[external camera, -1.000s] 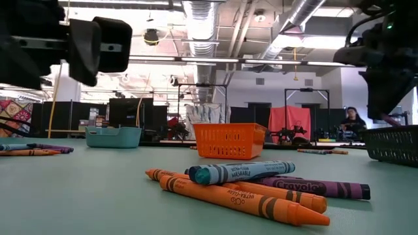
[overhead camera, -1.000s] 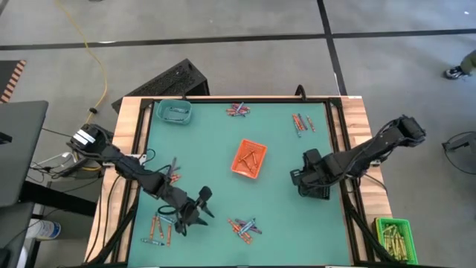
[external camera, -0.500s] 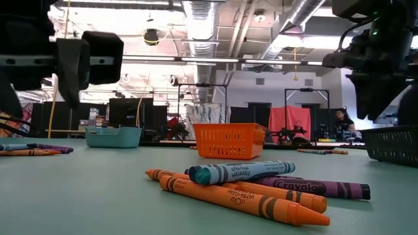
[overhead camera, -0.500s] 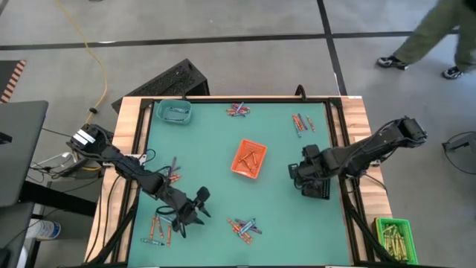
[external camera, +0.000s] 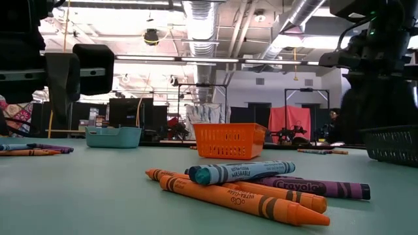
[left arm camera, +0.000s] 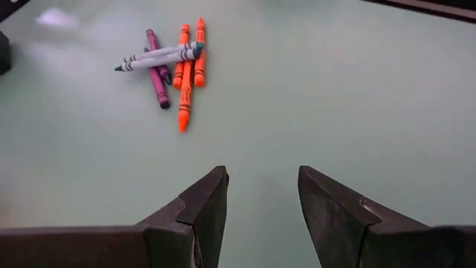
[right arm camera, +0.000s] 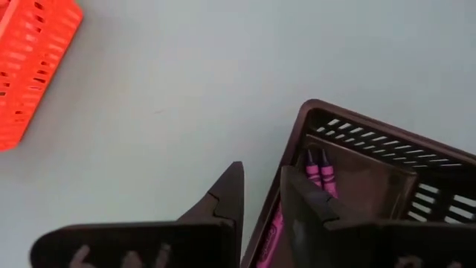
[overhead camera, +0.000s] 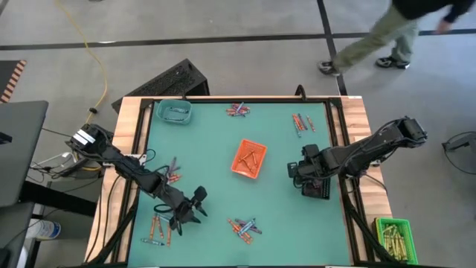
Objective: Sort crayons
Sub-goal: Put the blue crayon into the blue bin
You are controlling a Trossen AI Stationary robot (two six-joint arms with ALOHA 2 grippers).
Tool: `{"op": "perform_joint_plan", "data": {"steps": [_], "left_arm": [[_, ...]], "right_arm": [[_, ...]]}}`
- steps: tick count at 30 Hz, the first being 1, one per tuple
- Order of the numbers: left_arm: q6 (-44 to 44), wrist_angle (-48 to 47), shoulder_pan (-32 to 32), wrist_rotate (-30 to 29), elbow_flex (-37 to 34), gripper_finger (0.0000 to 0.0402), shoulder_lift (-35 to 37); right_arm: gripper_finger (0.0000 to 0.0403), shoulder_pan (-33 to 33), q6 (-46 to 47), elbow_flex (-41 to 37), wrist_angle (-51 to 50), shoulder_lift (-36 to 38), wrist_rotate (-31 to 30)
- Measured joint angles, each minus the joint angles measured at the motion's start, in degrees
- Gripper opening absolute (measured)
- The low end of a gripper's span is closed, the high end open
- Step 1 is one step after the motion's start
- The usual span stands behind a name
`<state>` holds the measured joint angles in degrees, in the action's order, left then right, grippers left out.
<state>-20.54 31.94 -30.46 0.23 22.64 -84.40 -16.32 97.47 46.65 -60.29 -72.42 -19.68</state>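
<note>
Several crayons (overhead camera: 243, 226) lie in loose heaps on the green table (overhead camera: 282, 208): one pile of orange, blue-grey and purple near the front edge, more crayons (overhead camera: 158, 229) by the front left corner, a small bunch (overhead camera: 238, 110) at the far edge, a few (overhead camera: 301, 122) toward the far right corner. At least three purple-pink crayons (right arm camera: 320, 173) sit inside the dark tray (right arm camera: 372, 167) near the right edge. Orange tray (overhead camera: 249, 158) mid-table with something orange in it, teal tray (overhead camera: 174, 112) at the far left corner.

Left gripper (overhead camera: 195, 202) hangs above the mat between the two front piles, jaws apart, nothing between the fingers (left arm camera: 201, 216); the front pile (left arm camera: 171, 63) shows ahead of it. Right gripper (right arm camera: 256, 205) is at the dark tray's edge, fingers a little apart, empty, one either side of the tray wall.

Table has a wood frame (overhead camera: 126, 126) and black rails. Green bin (overhead camera: 393, 237) of yellow-olive sticks stands on the floor off the front right corner. Grey concrete floor, yellow cable (overhead camera: 88, 45), a person (overhead camera: 387, 30) walking past the far side. Low view: open workshop, ceiling ducts (external camera: 196, 19), red screen (external camera: 287, 121).
</note>
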Motion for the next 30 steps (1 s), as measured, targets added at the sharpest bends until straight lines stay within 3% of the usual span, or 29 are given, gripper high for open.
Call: {"op": "perform_joint_plan", "data": {"steps": [9, 20, 30], "left_arm": [[0.2, 2.5, 0.0, 0.0, -0.7, 0.0155, 0.0], [0.6, 5.0, 0.0, -0.5, -0.7, 0.0155, 0.0], [5.0, 5.0, 0.0, -2.9, -0.7, 0.0155, 0.0]], "right_arm": [[0.0084, 0.0, -0.8, 0.0, -1.5, 0.0, -0.5], [0.0084, -0.2, -15.3, 5.8, -3.1, 0.0, -1.5], [0.0084, -5.5, -27.0, 9.2, 0.8, 0.0, -3.5]]}}
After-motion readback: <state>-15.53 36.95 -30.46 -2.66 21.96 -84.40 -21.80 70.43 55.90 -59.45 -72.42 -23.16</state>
